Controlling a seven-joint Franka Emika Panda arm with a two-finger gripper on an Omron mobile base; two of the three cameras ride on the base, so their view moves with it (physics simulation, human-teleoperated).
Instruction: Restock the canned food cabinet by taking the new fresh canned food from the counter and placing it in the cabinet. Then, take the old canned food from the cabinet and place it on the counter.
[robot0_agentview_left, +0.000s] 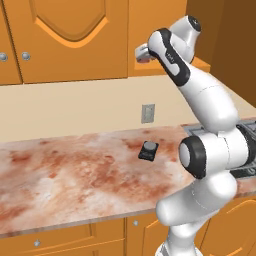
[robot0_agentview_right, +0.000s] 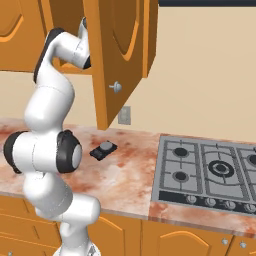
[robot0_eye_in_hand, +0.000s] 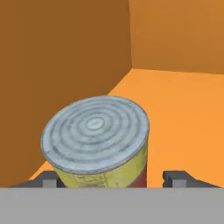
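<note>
Left base view first: the white arm reaches up and back toward the orange wooden cabinet (robot0_agentview_left: 197, 62) niche above the counter (robot0_agentview_left: 75, 175), that long reddish-brown and cream marbled stone slab. The tool's end (robot0_agentview_left: 141, 53) is just poking out at the edge of the orange panelled door (robot0_agentview_left: 75, 40), so you can't judge the fingers from here. On the counter there's a small dark square gadget with a grey round top (robot0_agentview_left: 148, 150), sitting well below the hand, and a grey wall outlet (robot0_agentview_left: 148, 113) on the beige wall behind it.

Right base view: same deal from the other side. The arm goes up behind an open orange door with a round silver knob (robot0_agentview_right: 115, 87), so the hand is mostly hidden. The dark gadget (robot0_agentview_right: 104, 149) sits on the counter (robot0_agentview_right: 125, 180) left of a grey gas stove top (robot0_agentview_right: 210, 172).

Hand view is the good one. The old canned food (robot0_eye_in_hand: 98, 140), a small can with a ribbed silver-grey lid, yellow-green upper band and a bit of dark red below, stands upright on the flat orange shelf floor (robot0_eye_in_hand: 183, 113) near the left wall of the niche. It sits right between the two dark fingertips (robot0_eye_in_hand: 177, 178) of the tool (robot0_eye_in_hand: 113, 179). The fingers are spread to either side of the can; the right one shows a gap to it, the left looks just beside it, and I can't tell if it's touching.
</note>
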